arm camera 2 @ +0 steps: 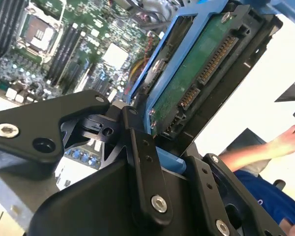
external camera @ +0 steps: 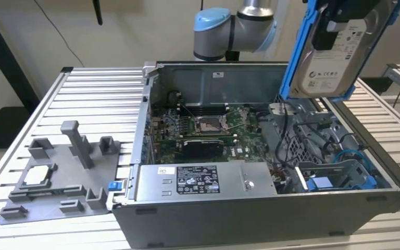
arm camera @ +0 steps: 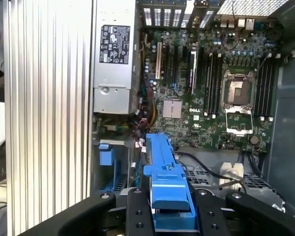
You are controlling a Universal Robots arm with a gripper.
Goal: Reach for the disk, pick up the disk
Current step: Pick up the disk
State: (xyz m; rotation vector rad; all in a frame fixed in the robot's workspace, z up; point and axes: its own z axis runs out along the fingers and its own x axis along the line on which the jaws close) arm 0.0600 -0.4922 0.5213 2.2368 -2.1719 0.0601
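The flat silver hard drive with a white printed label, framed by a bright blue plastic bracket, i.e. the disk (external camera: 339, 49), is seen raised clear of the open grey computer case (external camera: 255, 208) in the exterior view, tilted, above the case's rear corner on the exterior view's right, with open air all round its lower edge. Below it, the blue-trimmed drive bay (external camera: 339, 179) is seen near the case's front wall, and cables are strung between the bay and the green motherboard (external camera: 203, 130). The black gripper (arm camera: 169, 209) is closed on the disk: in the first wrist view the blue bracket edge (arm camera: 167, 182) is clamped between the black fingers (arm camera: 137, 216); in the second wrist view the drive's green circuit board and connector (arm camera 2: 196, 83) are seen just beyond the finger linkage, though the contact point itself is partly hidden and the grip is judged from the bracket's position. The long silver box with a black-and-white label (external camera: 203, 182) is seated along the case's front wall. The case is stood on a ribbed aluminium table (external camera: 82, 99); a grey plastic fixture (external camera: 61, 177) is laid beside it on the exterior view's left. A person's arm and blue sleeve (arm camera 2: 265, 167) are recorded beyond the table in the second wrist view.
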